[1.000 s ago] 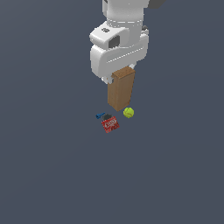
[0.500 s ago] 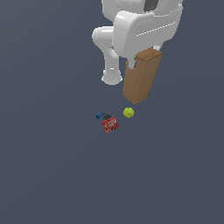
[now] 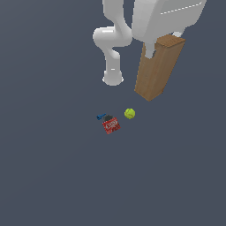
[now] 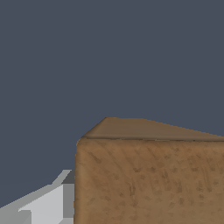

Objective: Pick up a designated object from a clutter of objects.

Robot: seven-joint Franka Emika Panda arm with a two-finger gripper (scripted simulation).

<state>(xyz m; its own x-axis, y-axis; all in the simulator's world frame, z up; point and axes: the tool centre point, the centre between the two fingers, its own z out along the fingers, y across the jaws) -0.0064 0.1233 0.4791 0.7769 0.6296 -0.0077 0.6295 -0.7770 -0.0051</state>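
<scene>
The tall plain brown box [image 3: 158,68] hangs tilted in the air at the upper part of the exterior view's right, held at its top by my gripper [image 3: 164,40], which is shut on it. The box is well clear of the floor. In the wrist view the box [image 4: 148,175] fills the lower right of the frame close up, with one grey finger [image 4: 48,201] beside it. The remaining clutter lies below on the floor: a red packet with a black top [image 3: 111,124], a yellow-green ball [image 3: 129,113] and a tiny blue piece [image 3: 101,116].
The arm's white base [image 3: 113,78] stands on the dark grey floor behind the small items. The arm's links [image 3: 115,31] rise from it toward the upper edge of the exterior view.
The gripper has lifted the brown box higher and toward the exterior view's right, and the box now tilts. The packet, ball and blue piece have not moved.
</scene>
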